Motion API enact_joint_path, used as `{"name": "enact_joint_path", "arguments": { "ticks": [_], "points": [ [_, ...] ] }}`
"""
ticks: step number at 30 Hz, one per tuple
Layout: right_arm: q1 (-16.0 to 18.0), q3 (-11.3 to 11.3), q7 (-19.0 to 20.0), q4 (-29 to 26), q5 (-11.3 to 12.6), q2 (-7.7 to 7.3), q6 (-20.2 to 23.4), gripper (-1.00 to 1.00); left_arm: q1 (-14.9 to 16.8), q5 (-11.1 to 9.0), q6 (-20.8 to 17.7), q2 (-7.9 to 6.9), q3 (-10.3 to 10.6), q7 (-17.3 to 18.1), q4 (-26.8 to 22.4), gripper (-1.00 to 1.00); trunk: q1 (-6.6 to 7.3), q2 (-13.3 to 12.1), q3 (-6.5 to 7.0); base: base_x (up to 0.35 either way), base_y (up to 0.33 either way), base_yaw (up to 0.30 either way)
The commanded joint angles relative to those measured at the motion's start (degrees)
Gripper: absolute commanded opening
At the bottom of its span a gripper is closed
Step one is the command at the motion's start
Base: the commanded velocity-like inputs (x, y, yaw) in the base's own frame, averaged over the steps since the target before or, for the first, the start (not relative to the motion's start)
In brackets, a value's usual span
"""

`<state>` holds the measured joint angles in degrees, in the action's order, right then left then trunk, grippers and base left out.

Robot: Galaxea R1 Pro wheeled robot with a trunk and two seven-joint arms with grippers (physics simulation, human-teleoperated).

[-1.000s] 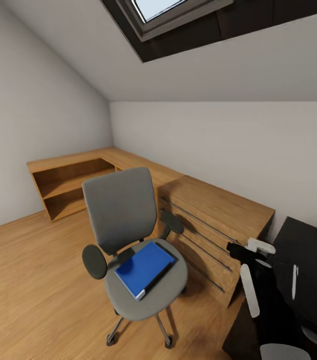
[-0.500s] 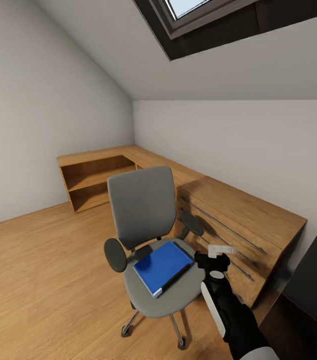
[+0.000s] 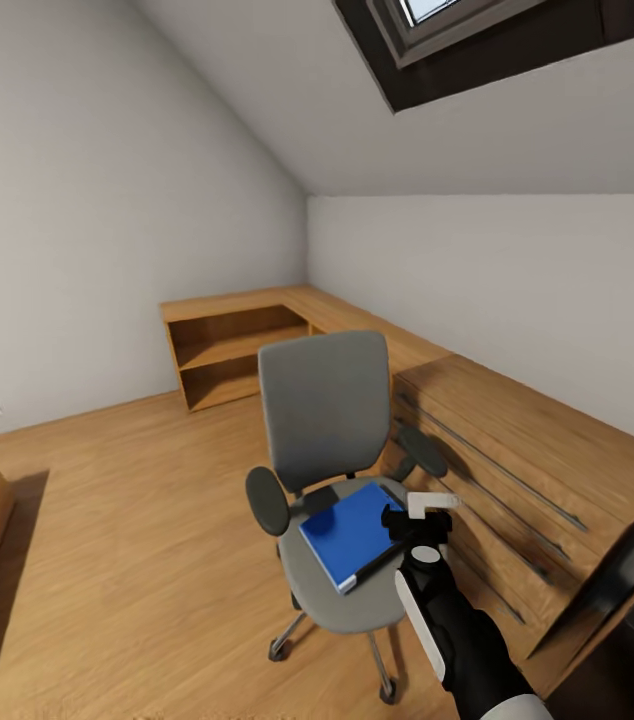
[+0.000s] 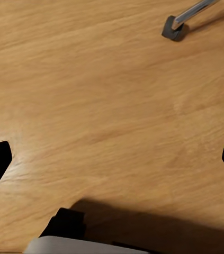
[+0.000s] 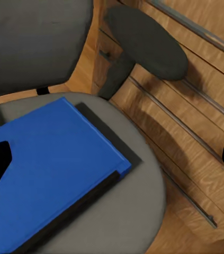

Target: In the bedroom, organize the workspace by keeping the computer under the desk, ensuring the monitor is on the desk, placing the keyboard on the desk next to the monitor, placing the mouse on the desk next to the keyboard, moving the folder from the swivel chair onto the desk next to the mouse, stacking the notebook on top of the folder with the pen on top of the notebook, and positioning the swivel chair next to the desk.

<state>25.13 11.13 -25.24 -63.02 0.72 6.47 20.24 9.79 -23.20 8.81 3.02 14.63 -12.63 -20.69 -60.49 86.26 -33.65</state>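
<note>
Head view has the right gripper point(image 3: 419, 520) hovering at the edge of the swivel chair point(image 3: 342, 470), fingers spread and empty, blue folder point(image 3: 353, 533) just below on the seat. So the folder move hasn't happened yet, seems early.

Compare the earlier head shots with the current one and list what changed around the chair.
The head camera turned left, sliding the whole scene rightward. The right end effector came in from beside the black desk and now hangs over the right-hand corner of the blue folder, open, holding nothing. The folder lies as before on the swivel chair seat; the chair did not visibly move.
</note>
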Motion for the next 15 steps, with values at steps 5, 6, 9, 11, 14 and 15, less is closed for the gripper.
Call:
{"name": "enact_joint_path", "arguments": {
  "ticks": [5,6,9,11,14,15],
  "points": [
    [0.01,0.08,-0.34,-0.09,0.07,-0.05,0.34,1.00,0.05,-0.44,0.28,-0.03,0.49,-0.39,0.03,1.00,0.00,0.03,-0.34,0.000,0.000,0.216],
    [0.01,0.06,-0.34,-0.09,0.07,-0.08,0.34,1.00,0.05,-0.44,0.30,-0.03,0.49,-0.38,0.03,1.00,0.00,0.03,-0.41,0.000,0.000,0.198],
    [0.02,0.03,-0.34,-0.14,0.04,-0.14,0.19,1.00,0.05,-0.44,0.58,-0.03,0.49,-0.40,0.03,1.00,0.00,0.03,-0.59,0.000,0.000,0.177],
    [0.03,0.03,-0.34,-0.12,0.04,-0.19,-0.08,1.00,0.07,-0.44,1.03,-0.03,0.49,-0.40,0.03,1.00,0.00,0.03,-0.66,0.000,0.000,0.085],
    [0.02,0.03,-0.32,-0.10,0.06,-0.23,-0.24,1.00,0.06,-0.44,1.31,-0.03,0.49,-0.44,0.03,1.00,0.00,0.03,-0.69,0.000,0.000,0.025],
    [0.01,0.03,-0.31,-0.09,0.03,-0.23,-0.26,1.00,0.05,-0.44,1.34,-0.03,0.49,-0.45,0.03,1.00,0.00,0.03,-0.69,0.000,0.000,0.009]
  ]
}}
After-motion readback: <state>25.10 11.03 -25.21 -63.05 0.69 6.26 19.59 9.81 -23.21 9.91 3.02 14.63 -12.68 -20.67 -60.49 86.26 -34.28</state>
